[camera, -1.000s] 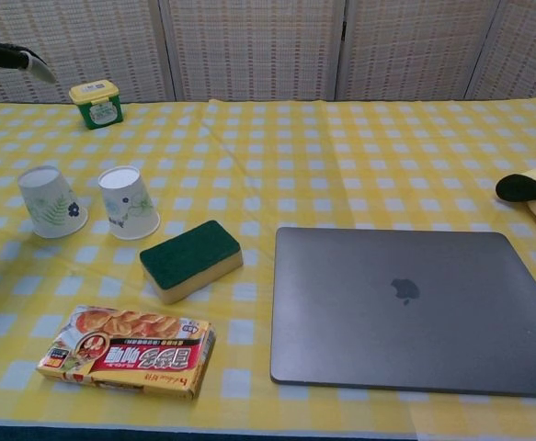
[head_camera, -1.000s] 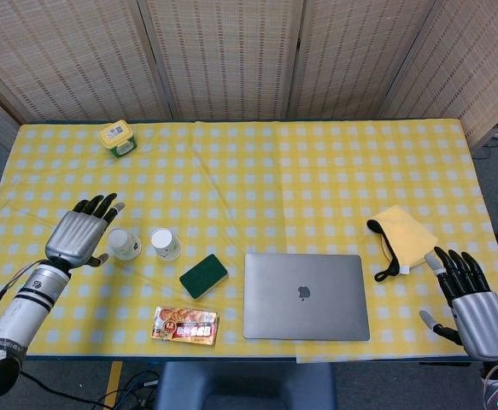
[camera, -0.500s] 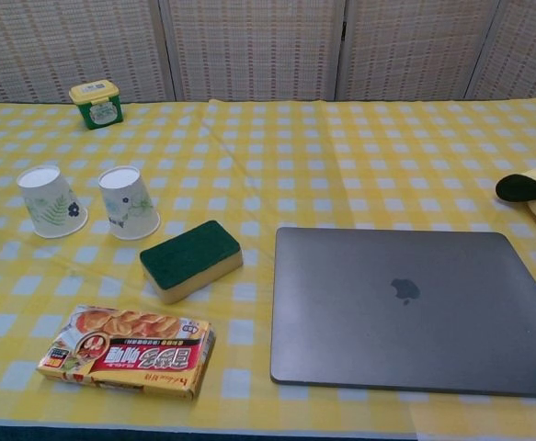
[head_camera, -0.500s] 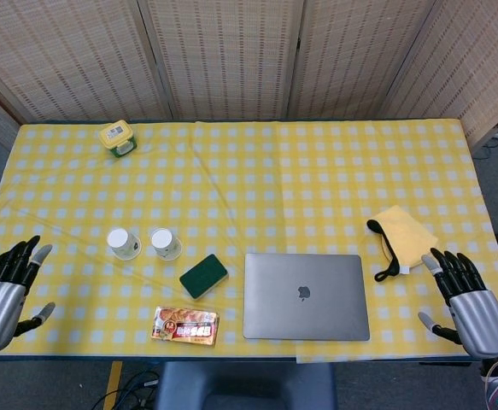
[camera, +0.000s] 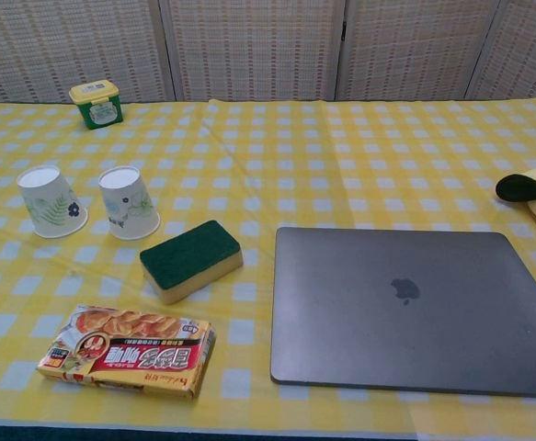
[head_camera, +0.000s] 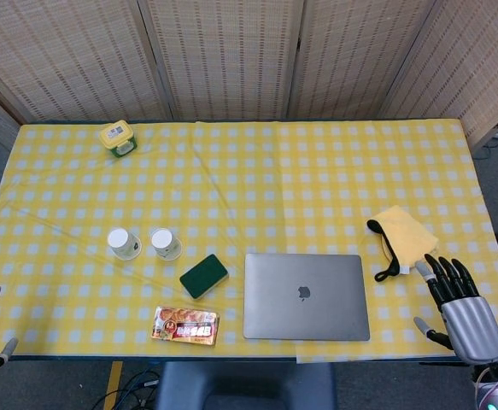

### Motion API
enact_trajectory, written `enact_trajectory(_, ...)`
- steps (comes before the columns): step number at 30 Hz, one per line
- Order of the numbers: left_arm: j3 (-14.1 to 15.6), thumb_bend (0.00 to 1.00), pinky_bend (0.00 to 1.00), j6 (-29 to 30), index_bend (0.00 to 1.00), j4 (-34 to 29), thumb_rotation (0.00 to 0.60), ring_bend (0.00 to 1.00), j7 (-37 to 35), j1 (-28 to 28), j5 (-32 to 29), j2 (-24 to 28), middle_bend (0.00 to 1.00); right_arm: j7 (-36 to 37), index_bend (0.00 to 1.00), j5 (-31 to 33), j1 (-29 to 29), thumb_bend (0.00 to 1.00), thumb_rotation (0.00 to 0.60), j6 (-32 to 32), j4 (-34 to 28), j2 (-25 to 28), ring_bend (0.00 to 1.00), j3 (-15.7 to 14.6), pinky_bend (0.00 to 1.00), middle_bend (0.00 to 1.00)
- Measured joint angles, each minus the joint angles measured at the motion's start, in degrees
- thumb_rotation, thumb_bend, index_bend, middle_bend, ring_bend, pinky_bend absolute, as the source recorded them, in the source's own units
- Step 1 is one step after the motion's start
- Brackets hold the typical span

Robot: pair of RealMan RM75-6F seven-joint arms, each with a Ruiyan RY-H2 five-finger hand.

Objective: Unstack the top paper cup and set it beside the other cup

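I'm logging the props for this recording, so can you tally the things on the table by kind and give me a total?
Paper cups: 2, the left cup and the right cup, upside down, side by side
Sponge: 1
Laptop: 1, closed
Snack packet: 1
Green tub with yellow lid: 1
Yellow cloth with black strap: 1
Total: 7
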Motion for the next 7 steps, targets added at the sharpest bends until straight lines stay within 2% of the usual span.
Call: enact_trajectory(7,-1.9,0.26,0.16,-0.7,0.01,0.8,0.6,0.0,-3.7,1.2,0.0,0.1,0.0,-0.7,0.0,-0.9,-0.5,0.19,0.6,0.6,-0.1,-0.4,0.0,-0.5,0.0,0.0)
